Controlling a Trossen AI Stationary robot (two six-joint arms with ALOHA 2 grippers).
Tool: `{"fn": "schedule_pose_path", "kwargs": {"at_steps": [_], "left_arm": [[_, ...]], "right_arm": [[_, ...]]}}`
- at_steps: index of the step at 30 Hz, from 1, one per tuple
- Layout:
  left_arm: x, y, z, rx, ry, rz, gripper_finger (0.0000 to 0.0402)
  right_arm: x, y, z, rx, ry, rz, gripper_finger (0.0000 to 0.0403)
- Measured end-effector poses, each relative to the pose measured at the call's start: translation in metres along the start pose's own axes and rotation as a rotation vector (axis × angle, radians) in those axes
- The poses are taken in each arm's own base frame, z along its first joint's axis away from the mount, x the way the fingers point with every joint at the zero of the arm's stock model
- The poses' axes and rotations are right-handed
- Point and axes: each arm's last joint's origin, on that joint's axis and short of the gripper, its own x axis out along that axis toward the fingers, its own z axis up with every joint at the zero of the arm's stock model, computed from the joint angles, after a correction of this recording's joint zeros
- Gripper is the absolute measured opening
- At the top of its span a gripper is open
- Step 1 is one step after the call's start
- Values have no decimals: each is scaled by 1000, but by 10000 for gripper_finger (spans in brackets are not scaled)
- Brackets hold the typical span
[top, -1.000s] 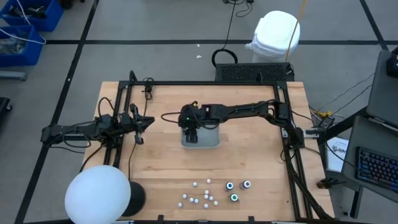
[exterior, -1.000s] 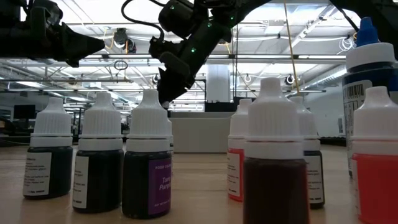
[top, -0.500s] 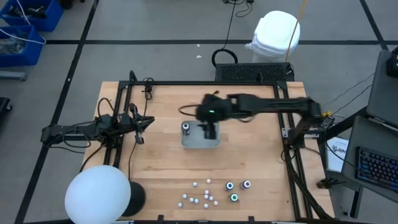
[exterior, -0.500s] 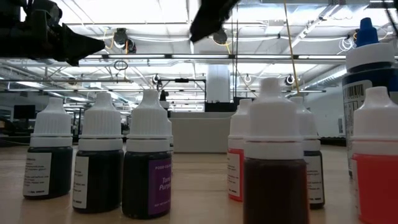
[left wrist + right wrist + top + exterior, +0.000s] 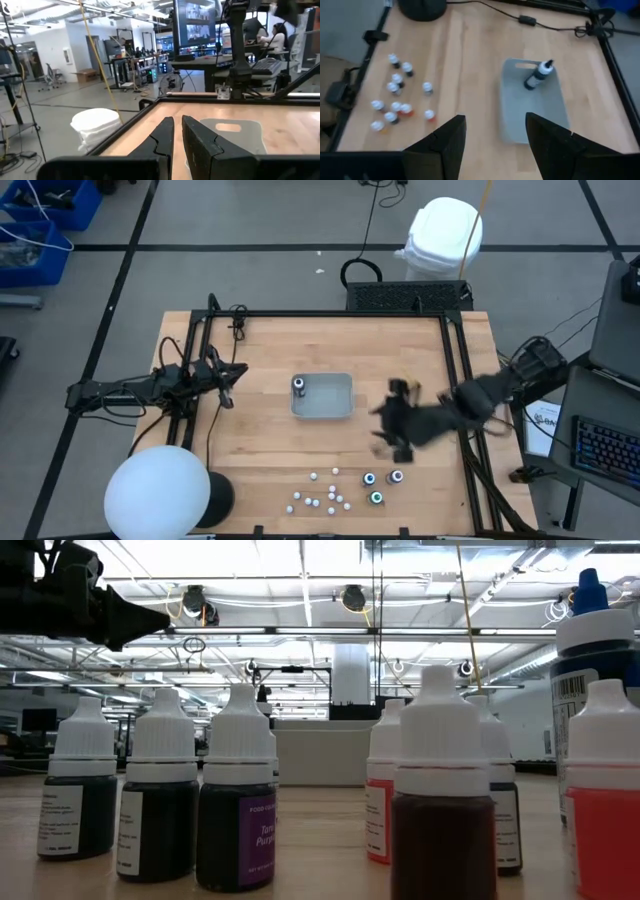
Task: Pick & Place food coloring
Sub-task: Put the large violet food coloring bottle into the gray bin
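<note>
Left gripper (image 5: pixel 222 388) parked at 9 o'clock by the table's left rail, narrow dark fingers (image 5: pixel 162 137) nearly together, nothing between them. Waiting.

Centre: shallow grey rectangular plastic tray (image 5: pixel 335 400) with cut-out handle. One small dark food-coloring bottle with white cap (image 5: pixel 299 385) standing upright in tray's 10 o'clock corner. One placed, by the look of it.

At 6 o'clock near the front edge: cluster of small white-capped food-coloring bottles (image 5: pixel 322 495), not yet moved. Just beside, toward 5 o'clock, three dark-ringed bottles with teal, green and pale centres (image 5: pixel 380 484), also on bare wood.

Right gripper (image 5: pixel 385 434) at 4 o'clock, between tray and the three ringed bottles, above the table. Broad dark fingers (image 5: pixel 552 140) spread apart, empty in the wrist view.

Judgement: early stage; one delivered, most left; likely heading for next pick.
</note>
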Motion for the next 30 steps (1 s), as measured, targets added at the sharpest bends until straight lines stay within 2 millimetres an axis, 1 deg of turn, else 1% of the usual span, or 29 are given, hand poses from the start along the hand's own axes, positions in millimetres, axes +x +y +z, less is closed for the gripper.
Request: {"fn": "schedule_pose_path", "kwargs": {"at_steps": [3,5,9,14,17,20,24,30], "left_arm": [[0,0,0,33,-2,7,47],[0,0,0,41,-3,3,47],[0,0,0,41,-2,2,47],[0,0,0,41,-2,2,47],[0,0,0,41,-2,2,47],[0,0,0,41,-2,2,47],[0,0,0,14,0,1,47],[0,0,0,-5,0,1,47]], "right_arm": [[-7,21,-24,-10,-15,-33,193],[-5,32,-41,-15,-17,-43,193],[7,50,-70,-23,-27,-27,193],[32,61,-96,23,-64,24,203],[42,65,-107,41,-55,105,218],[48,68,-118,75,-4,181,233],[48,70,-121,149,47,248,239],[44,75,-124,131,50,270,240]]}}
